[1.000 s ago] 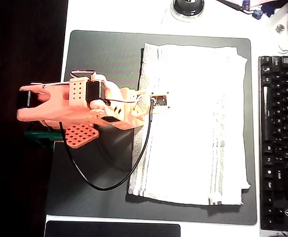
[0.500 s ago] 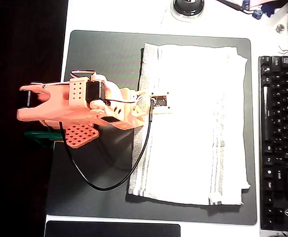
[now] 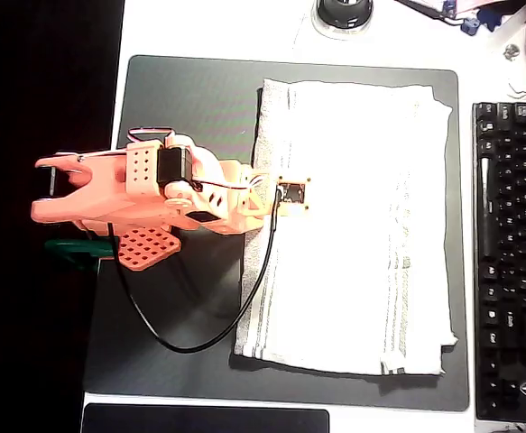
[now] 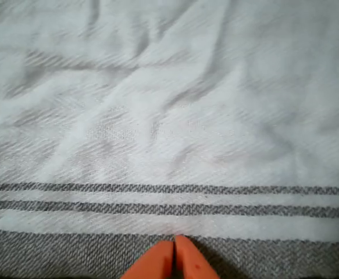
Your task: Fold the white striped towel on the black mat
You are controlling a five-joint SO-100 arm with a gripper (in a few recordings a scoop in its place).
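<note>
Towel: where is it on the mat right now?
Overhead view: the white striped towel lies flat on the right half of the black mat, left of the keyboard. The claw sits at its left striped edge.

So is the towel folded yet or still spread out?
Still spread: the white striped towel lies flat across the black mat, no edge turned over, stripes exposed beside the shut gripper.

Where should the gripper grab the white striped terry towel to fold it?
Judging by its pose, pinch the white striped terry towel at its grey-striped hem, coming from above; that free edge lies flat just ahead of the orange gripper, whose fingertips are together.
</note>
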